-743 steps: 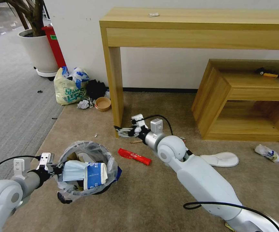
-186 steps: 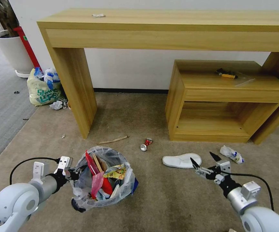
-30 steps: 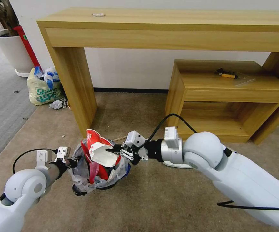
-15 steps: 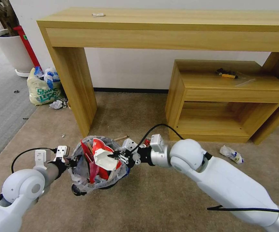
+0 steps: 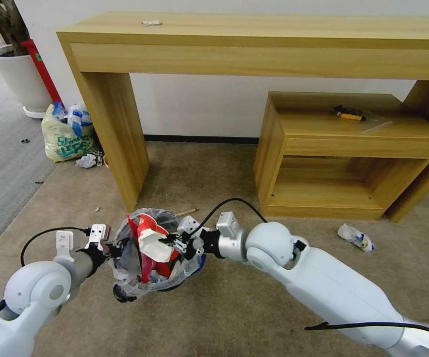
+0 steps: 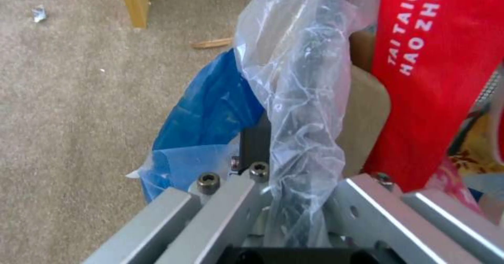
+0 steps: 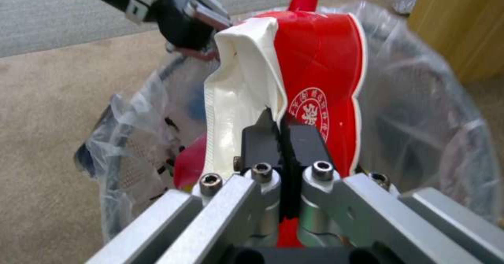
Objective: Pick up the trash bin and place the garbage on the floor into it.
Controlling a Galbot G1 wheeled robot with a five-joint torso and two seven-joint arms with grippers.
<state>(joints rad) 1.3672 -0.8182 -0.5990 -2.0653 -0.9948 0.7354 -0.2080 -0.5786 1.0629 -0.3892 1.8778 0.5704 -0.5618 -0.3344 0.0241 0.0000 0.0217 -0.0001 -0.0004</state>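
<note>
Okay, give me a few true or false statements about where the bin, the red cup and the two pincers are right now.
1. The right pincer is shut on the red cup. True.
2. The cup lies on the floor. False: it is held over the bin.
3. The left pincer grips the bin's rim. True.
4. The bin stands on the desk. False: the left arm holds it above the floor.

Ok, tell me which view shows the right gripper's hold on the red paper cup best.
The right wrist view: the right gripper is shut on the edge of the crushed red paper cup over the trash bin. The head view shows gripper, cup and bin from farther off. The left wrist view shows a red wrapper, not this hold.
</note>
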